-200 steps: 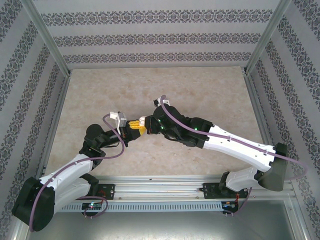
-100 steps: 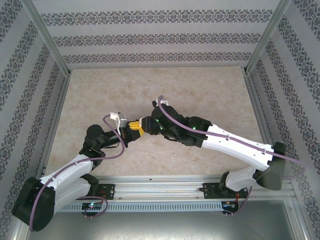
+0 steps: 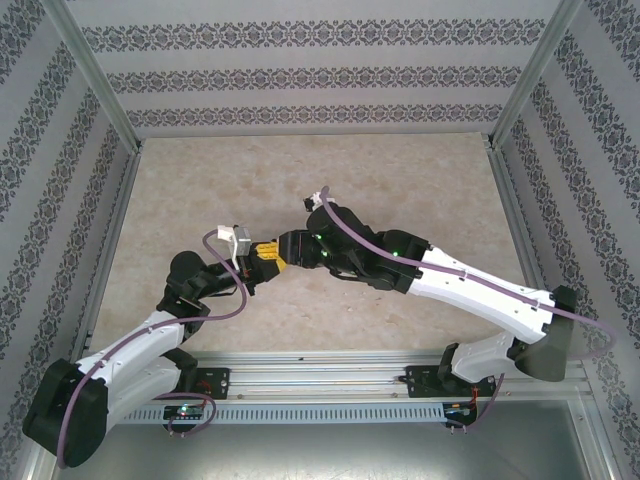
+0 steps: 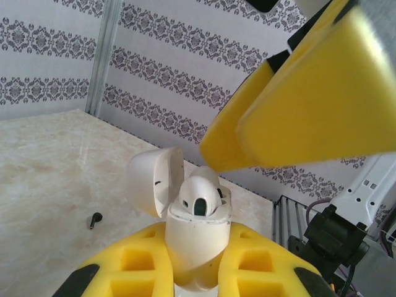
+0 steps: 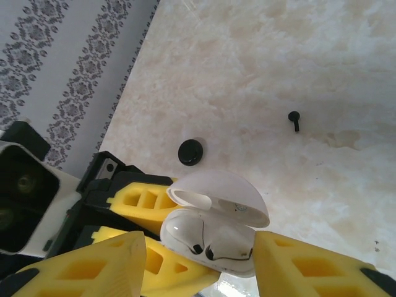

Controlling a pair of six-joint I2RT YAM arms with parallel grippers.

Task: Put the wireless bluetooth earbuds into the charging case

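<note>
Since a second ago the right gripper (image 5: 201, 263) has opened: its jaws now stand apart, one on each side of the case (image 5: 213, 238). Two white buds sit inside, and the lid (image 4: 154, 179) is up. The left gripper (image 4: 198, 263) is clamped on the case. One black bud (image 5: 294, 117) lies on the table (image 5: 260, 55), well apart, so I judge it is not left to do.

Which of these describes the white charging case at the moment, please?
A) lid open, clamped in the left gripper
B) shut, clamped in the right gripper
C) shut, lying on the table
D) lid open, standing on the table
A: the charging case is clamped in the left gripper, its lid flipped up and two white earbuds seated inside.
</note>
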